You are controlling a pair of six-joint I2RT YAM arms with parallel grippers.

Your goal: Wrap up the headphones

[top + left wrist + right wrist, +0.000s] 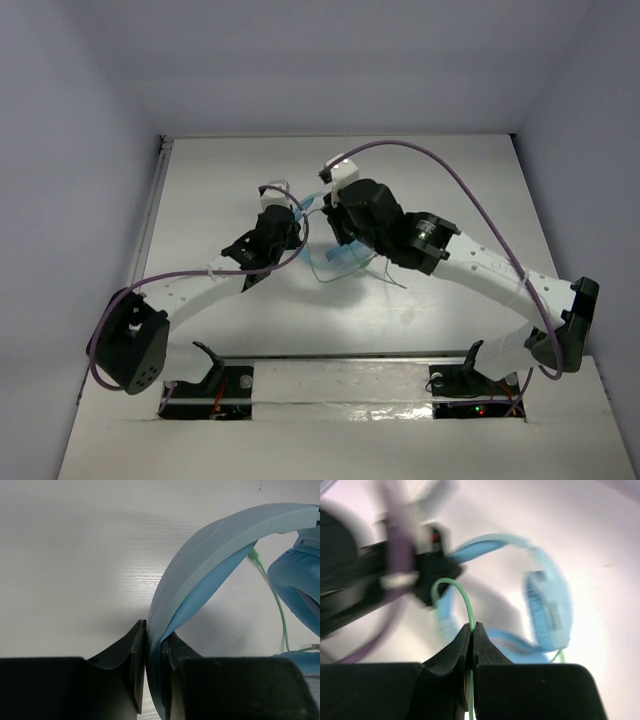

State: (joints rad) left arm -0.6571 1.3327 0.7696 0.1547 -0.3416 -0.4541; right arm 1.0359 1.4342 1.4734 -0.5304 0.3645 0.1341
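The light blue headphones (335,258) lie mid-table between the two arms, mostly hidden under them. In the left wrist view the wide headband (200,555) arches up to the right and an earcup (297,587) shows at the right edge. My left gripper (152,645) is shut on the headband (485,542). My right gripper (472,630) is shut on the thin pale-green cable (465,597), which loops up from the jaws toward the left gripper (432,575). An earcup (547,605) shows in the right wrist view. The cable (275,597) also trails past the earcup on the table.
Thick purple robot cables (450,170) arc over both arms. The white table (450,190) is walled at the back and sides. The arm bases (340,385) stand at the near edge. The right wrist view is motion-blurred.
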